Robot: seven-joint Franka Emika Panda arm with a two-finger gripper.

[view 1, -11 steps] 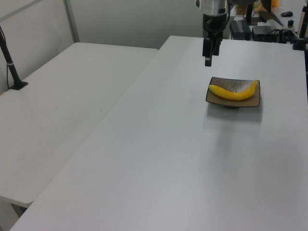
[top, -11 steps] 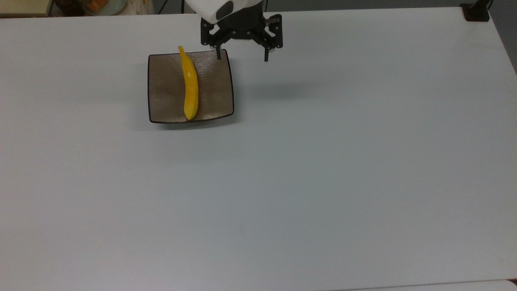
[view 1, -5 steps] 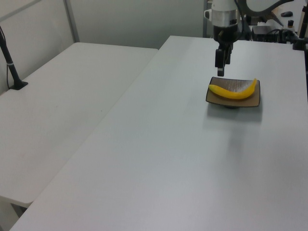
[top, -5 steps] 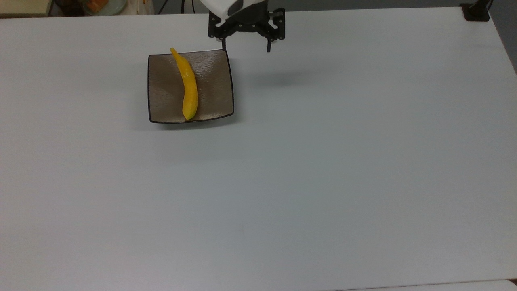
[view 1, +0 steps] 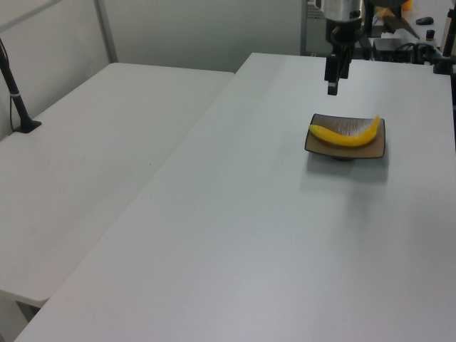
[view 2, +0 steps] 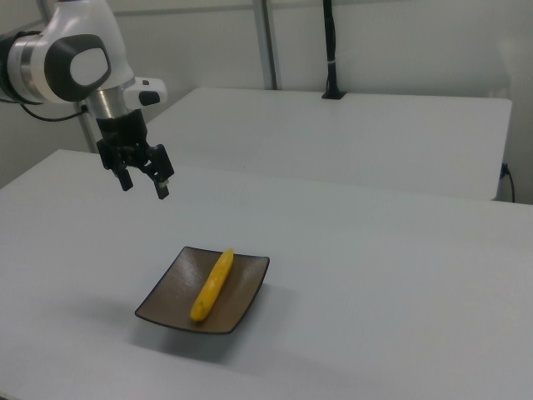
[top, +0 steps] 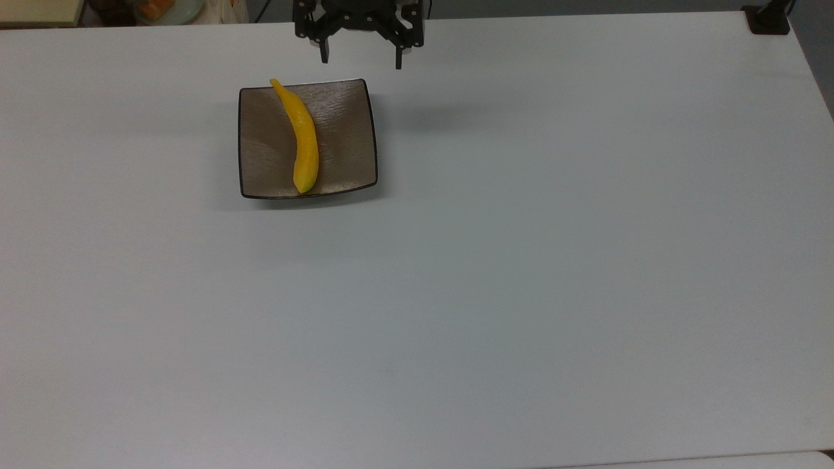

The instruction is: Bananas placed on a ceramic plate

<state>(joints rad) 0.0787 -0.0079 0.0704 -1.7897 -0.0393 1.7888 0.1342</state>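
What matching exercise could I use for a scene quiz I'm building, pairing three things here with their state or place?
Column one:
1. banana
2. ceramic plate
3. gripper

Column two:
A. jaws open, holding nothing, up above the table
B. lying across the brown surface, stem at one edge
C. resting flat on the white table

Pairs: 1-B, 2-C, 3-A
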